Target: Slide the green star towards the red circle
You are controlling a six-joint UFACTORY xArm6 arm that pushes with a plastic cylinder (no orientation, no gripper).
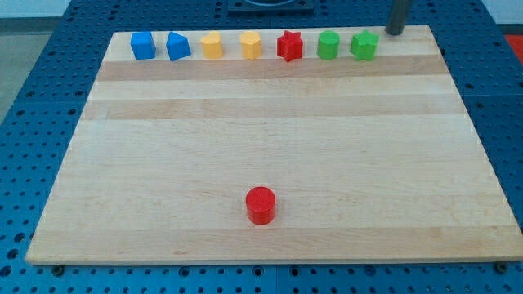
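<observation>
Pale blond wood on the desk [270,147], running in long stripes of lighter and slightly darker grain from the frame's left to its right. Around it, a deep blue surround [49,98] dotted with a regular grid of dark holes. Along the upper edge, colours in a row: blue cube [143,45], blue block [177,46], yellow block [212,45], a second yellow block [251,45], red star [289,45], green cylinder [328,44], green star [364,45]. At the upper right, the tool's rod [396,16] is dark grey. Low in the frame's centre, the red circle [261,204], bright and saturated, its top face a touch lighter than its side.
</observation>
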